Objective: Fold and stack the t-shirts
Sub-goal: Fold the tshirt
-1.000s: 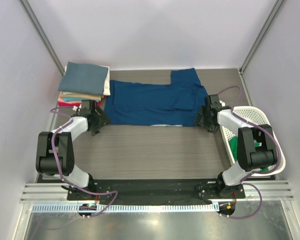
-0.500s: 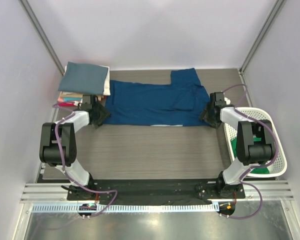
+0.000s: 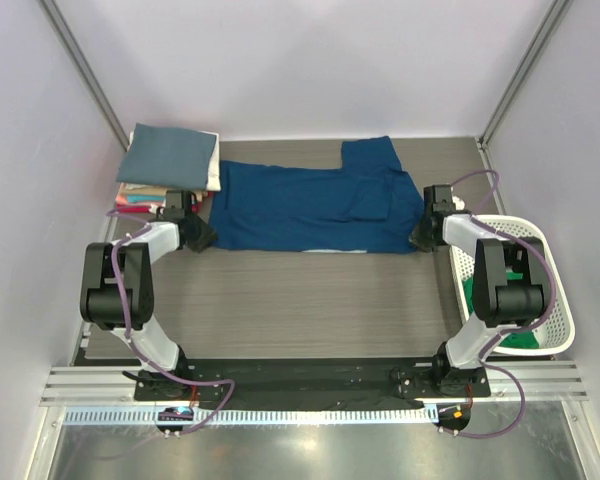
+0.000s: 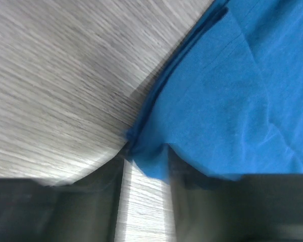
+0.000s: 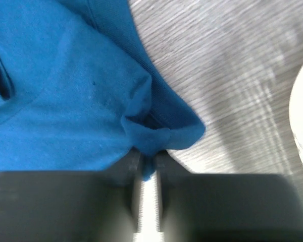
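At the near edge of the blue t-shirt [image 3: 310, 205], spread across the far middle of the table [image 3: 300, 290], I have a gripper at each lower corner, so both ends can lift together for a fold. My right gripper [image 5: 147, 151] is pinched narrow on a bunched corner of cloth. My left gripper [image 4: 144, 161] has its fingers slightly apart around the other corner, not clamped, I judge. The stack of folded tees [image 3: 170, 160] sits just beside the shirt's left end. A green tee [image 3: 470, 295] waits in the white mesh basket [image 3: 560, 300].
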Tool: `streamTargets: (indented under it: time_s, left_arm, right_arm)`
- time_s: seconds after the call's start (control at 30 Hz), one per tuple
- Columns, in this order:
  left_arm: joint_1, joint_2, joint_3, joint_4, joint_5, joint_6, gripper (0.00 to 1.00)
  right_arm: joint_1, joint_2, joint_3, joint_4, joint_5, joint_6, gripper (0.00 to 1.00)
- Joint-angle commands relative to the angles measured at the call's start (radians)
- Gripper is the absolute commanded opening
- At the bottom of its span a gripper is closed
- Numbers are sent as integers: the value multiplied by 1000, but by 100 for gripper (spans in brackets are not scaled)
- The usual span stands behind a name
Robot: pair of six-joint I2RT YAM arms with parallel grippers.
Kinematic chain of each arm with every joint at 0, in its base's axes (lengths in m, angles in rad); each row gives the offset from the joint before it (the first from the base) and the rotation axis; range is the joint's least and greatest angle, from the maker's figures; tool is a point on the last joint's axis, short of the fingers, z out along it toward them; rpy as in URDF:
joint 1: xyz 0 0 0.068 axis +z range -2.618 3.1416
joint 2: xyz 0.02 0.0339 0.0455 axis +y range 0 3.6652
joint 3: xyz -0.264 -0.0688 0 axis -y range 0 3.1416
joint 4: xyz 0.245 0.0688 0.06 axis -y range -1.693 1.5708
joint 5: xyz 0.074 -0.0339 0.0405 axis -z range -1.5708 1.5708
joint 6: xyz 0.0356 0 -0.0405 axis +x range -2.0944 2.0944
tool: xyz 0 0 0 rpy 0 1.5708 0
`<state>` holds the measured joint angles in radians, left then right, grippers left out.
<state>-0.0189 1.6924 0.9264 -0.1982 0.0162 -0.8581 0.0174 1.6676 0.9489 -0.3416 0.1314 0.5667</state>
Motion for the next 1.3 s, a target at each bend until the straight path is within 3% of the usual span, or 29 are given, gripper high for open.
streamTargets:
  time_s: [0.0, 0.03, 0.1, 0.23, 0.37, 0.43, 0.6, 0.77, 0.87, 1.1, 1.27]
  left_arm:
    - [2, 33, -9, 11, 25, 4, 25]
    - [4, 41, -5, 11, 33, 5, 15]
    - [2, 52, 14, 11, 51, 14, 0]
    - [-1, 7, 40, 2, 48, 4, 0]
    - [-1, -42, 169, -96, 71, -15, 0]
    - [-3, -100, 203, -115, 42, -13, 0]
    - [-1, -338, 93, -185, -77, 2, 0]
    - [-1, -450, -150, -191, -53, -1, 0]
    - [-1, -543, -227, -230, -56, -15, 0]
    - [-1, -752, -348, -346, -62, -70, 0]
    - [-1, -899, -371, -444, -81, -108, 0]
  right_arm:
    - [-4, 26, -1, 38, 20, 2, 10]
    - [-4, 30, 2, 38, 17, 2, 1]
    - [-5, 41, 16, 36, 11, 4, 1]
    - [-5, 31, 83, 15, -19, 21, 1]
    - [-4, 46, 362, -103, -71, 6, 1]
    - [-5, -9, 410, -114, -69, 2, 1]
    - [-5, -202, 249, -125, 37, 10, 1]
    - [-5, -307, -49, -148, -4, 33, 1]
    - [-5, -382, -148, -178, 28, 21, 1]
    - [-4, -615, -237, -284, 47, 59, 1]
    - [-5, -747, -294, -324, -28, 163, 1]
